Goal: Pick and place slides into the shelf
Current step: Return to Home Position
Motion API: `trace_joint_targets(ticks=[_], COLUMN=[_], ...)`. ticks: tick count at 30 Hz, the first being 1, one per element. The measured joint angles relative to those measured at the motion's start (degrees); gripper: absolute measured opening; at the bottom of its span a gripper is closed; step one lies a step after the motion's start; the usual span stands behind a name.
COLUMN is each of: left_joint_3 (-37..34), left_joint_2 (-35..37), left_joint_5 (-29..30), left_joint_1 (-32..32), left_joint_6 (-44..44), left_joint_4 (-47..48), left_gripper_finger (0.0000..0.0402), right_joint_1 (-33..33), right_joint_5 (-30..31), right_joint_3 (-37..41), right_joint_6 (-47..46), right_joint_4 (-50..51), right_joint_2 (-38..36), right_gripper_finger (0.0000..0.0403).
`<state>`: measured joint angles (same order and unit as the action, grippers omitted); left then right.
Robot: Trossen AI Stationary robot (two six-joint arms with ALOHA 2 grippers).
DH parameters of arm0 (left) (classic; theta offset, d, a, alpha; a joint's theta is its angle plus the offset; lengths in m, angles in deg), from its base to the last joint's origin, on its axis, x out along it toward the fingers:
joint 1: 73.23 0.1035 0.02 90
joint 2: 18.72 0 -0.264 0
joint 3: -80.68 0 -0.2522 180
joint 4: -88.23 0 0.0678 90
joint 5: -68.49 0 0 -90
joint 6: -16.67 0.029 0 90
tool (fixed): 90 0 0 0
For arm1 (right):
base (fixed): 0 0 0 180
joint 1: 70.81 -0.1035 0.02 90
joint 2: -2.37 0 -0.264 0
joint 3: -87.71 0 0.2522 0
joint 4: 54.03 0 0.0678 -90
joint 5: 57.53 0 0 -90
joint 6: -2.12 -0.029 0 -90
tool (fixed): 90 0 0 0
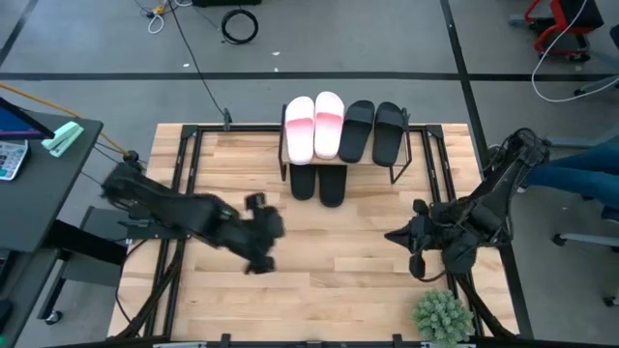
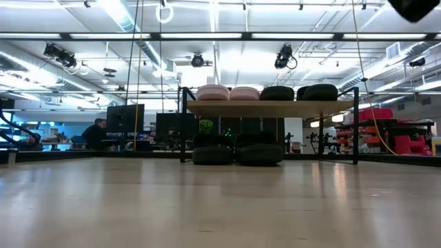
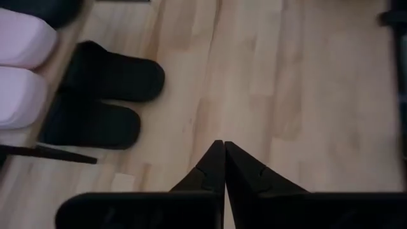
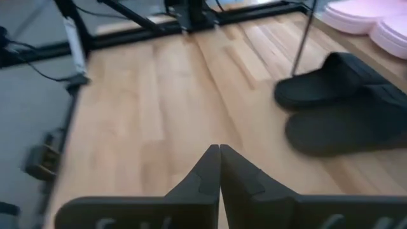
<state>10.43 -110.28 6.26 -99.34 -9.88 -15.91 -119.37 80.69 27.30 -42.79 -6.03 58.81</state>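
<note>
The shelf [image 1: 406,155] stands at the table's far middle. On its wooden upper board lie two pink slides [image 1: 313,126] and two black slides [image 1: 374,130], side by side. Two more black slides [image 1: 317,182] sit below on the tabletop, their toes sticking out toward the near edge; they also show in the left wrist view [image 3: 105,95] and the right wrist view [image 4: 346,108]. My left gripper [image 1: 263,232] hovers over the table's left middle, shut and empty [image 3: 224,147]. My right gripper [image 1: 401,235] hovers over the right middle, shut and empty [image 4: 219,149].
A small green plant [image 1: 445,314] stands at the table's near right corner. Black frame rails [image 1: 189,164] run along the table's left and right sides. Bare wood [image 1: 334,261] lies between the two grippers, in front of the shelf.
</note>
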Motion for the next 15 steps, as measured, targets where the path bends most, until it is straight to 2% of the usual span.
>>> trace_joint_targets(ticks=[2, 5, 11, 15], left_joint_3=[0.02, 0.02, -0.33, -5.01], left_joint_2=[3.79, 9.33, 20.02, 26.95], left_joint_5=[-0.18, -0.13, 0.59, 2.93], left_joint_1=[-0.86, -1.61, -1.45, -1.51], left_joint_6=[1.59, 2.86, -5.13, -7.58], left_joint_4=[1.9, 4.49, 13.76, 14.06], left_gripper_finger=[0.0009, 0.0009, 0.0026, 0.0035], right_joint_1=[-0.49, -0.5, -0.47, -0.47], right_joint_5=[-0.21, -0.36, -3.95, -6.05], right_joint_3=[-1.81, -4.56, -12.42, -17.56], right_joint_6=[0.1, 5.37, 14.39, 20.2], right_joint_4=[0.02, 0.23, 2.11, 7.79], right_joint_2=[0.0, -0.21, -2.27, -4.52], right_gripper_finger=[0.0015, 0.0015, 0.0014, 0.0016])
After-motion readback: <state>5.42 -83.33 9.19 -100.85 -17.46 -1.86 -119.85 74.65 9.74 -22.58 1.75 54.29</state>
